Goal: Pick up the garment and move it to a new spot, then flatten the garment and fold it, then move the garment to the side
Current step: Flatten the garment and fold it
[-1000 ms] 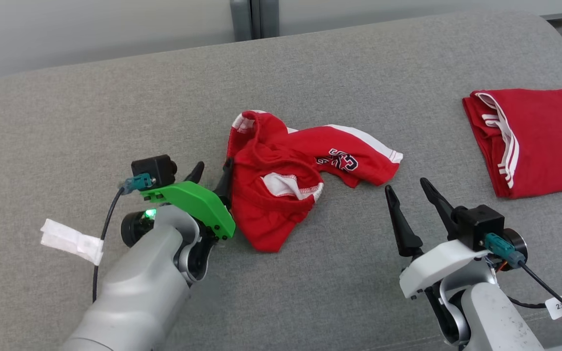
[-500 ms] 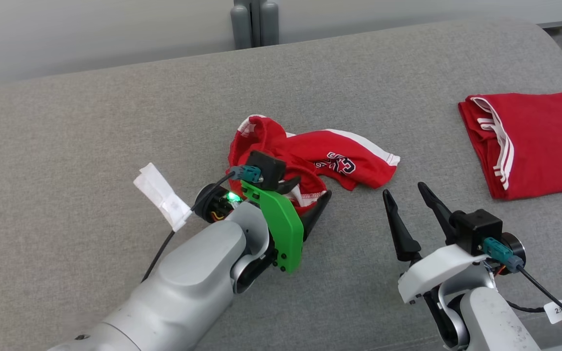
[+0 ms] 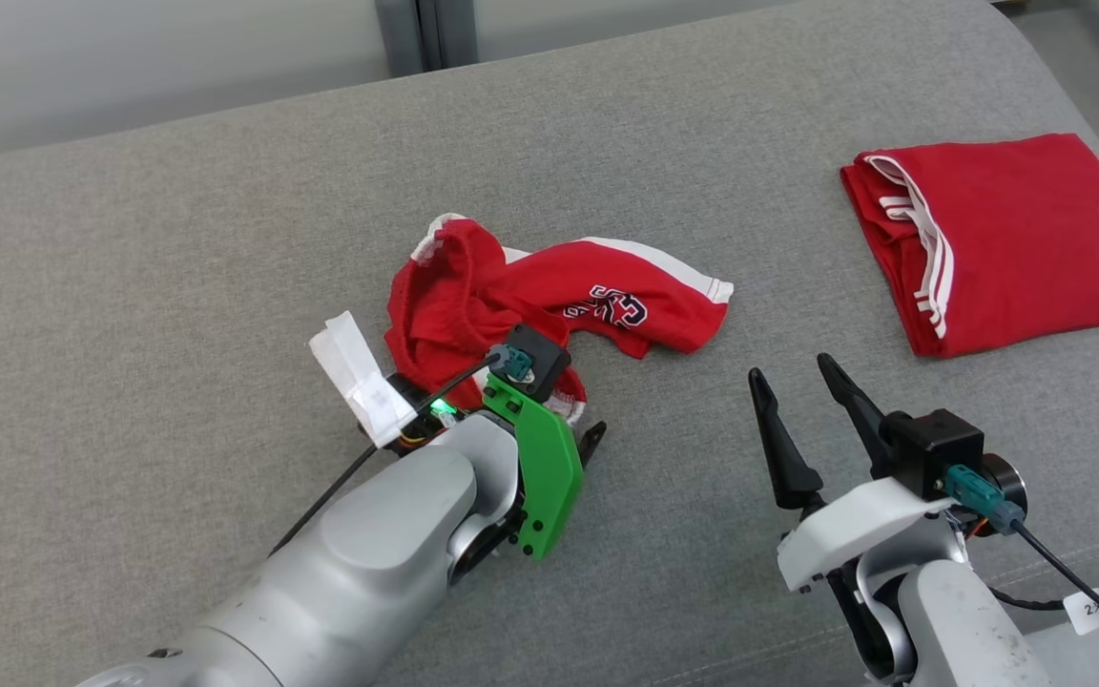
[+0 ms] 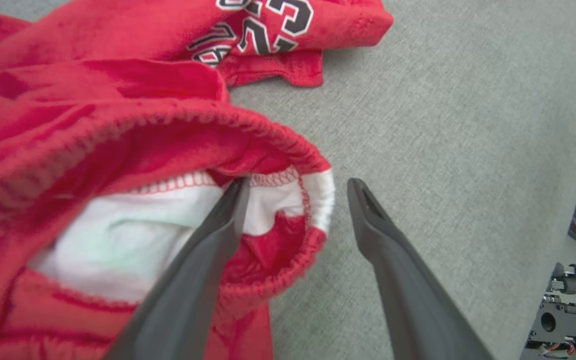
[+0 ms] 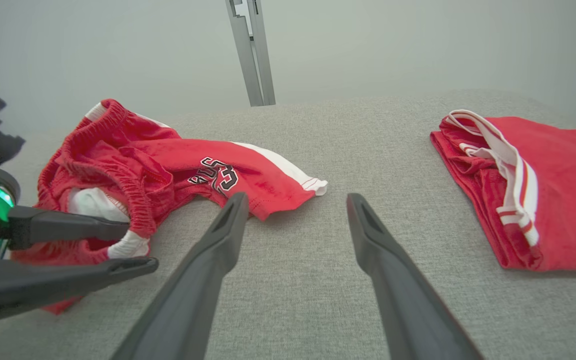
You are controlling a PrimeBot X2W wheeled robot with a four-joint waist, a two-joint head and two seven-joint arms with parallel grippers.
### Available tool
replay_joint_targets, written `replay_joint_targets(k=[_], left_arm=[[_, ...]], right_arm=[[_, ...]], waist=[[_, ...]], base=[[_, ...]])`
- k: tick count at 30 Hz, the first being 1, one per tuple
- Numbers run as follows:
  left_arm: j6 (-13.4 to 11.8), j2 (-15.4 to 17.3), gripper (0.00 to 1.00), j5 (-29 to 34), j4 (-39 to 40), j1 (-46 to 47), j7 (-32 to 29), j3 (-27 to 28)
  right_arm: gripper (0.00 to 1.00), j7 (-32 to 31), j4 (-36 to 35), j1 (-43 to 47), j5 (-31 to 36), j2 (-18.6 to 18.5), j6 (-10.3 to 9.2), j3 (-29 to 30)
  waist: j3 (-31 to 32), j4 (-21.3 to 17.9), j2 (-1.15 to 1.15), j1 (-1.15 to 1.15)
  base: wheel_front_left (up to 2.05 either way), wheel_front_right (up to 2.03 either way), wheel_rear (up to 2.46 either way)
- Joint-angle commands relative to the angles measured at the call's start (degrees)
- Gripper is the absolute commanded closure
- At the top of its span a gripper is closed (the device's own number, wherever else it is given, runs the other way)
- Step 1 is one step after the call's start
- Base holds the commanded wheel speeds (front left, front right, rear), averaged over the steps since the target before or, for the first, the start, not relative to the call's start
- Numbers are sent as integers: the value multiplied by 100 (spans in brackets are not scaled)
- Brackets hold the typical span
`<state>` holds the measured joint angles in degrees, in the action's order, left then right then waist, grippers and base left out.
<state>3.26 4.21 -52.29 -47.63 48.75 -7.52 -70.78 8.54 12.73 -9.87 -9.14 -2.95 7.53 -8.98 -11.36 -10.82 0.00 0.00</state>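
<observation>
The shorts (image 3: 521,291) are crumpled at mid-cushion (image 3: 177,239), long axis toward the right edge, and their near waistband (image 4: 268,127) is straddled by the left claw (image 4: 295,192), jaws apart, while the right claw (image 3: 791,370), likewise spread, is poised well apart.

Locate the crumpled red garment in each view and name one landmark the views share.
Head view: crumpled garment at centre, lettering on its right part.
Left wrist view: crumpled garment across the left and top, lettering at top edge.
Right wrist view: crumpled garment left of centre, lettering on its right part.
Shared landmark: its lettering.
</observation>
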Motion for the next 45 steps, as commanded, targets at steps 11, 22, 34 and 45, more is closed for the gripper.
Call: replay_joint_targets(k=[11, 22, 34, 45], left_arm=[[-121, -66, 100, -206, 22, 258, 555, 445], [268, -103, 100, -780, 1808, 1295, 2029, 1701], [194, 924, 100, -1622, 2069, -434, 585, 1157], [-454, 1851, 100, -931, 1738, -785, 803, 866]], right_arm=[[0, 63, 94, 23, -6, 4, -9, 50], [0, -24, 2, 101, 32, 4, -9, 79], [0, -58, -77, 112, 25, 6, -9, 145], [0, -148, -150, 49, 88, 0, -9, 112]], waist=[[131, -39, 0, 0], [261, 155, 0, 0], [128, 497, 0, 0], [128, 950, 0, 0]], base=[[0, 0, 0], [0, 0, 0], [0, 0, 0], [0, 0, 0]])
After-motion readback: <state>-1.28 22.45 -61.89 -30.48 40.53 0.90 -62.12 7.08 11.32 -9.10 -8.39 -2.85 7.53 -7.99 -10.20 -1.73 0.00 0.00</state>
